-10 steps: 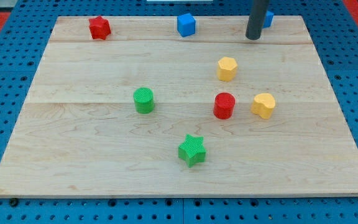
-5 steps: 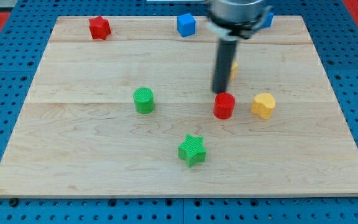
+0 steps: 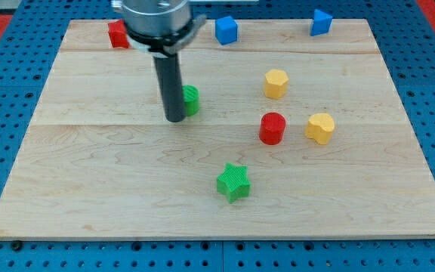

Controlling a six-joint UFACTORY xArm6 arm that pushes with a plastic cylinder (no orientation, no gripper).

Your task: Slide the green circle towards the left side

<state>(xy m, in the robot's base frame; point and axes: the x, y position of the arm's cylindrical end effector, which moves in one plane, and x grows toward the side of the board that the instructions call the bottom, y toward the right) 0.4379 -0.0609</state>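
The green circle [image 3: 192,100] stands left of the board's middle, partly hidden behind my rod. My tip [image 3: 174,119] rests on the board right at the circle's lower left edge, seemingly touching it. The rod rises from there toward the view's top.
A red star [image 3: 116,33] sits at the top left, a blue cube [image 3: 226,29] at the top middle, another blue block [image 3: 321,22] at the top right. A yellow hexagon [image 3: 276,83], red cylinder [image 3: 273,128], yellow heart [image 3: 319,128] and green star [image 3: 233,182] lie to the right and below.
My tip has swept from the right, near the red cylinder, over to the green circle. The green circle now sits slightly farther right and higher than before.
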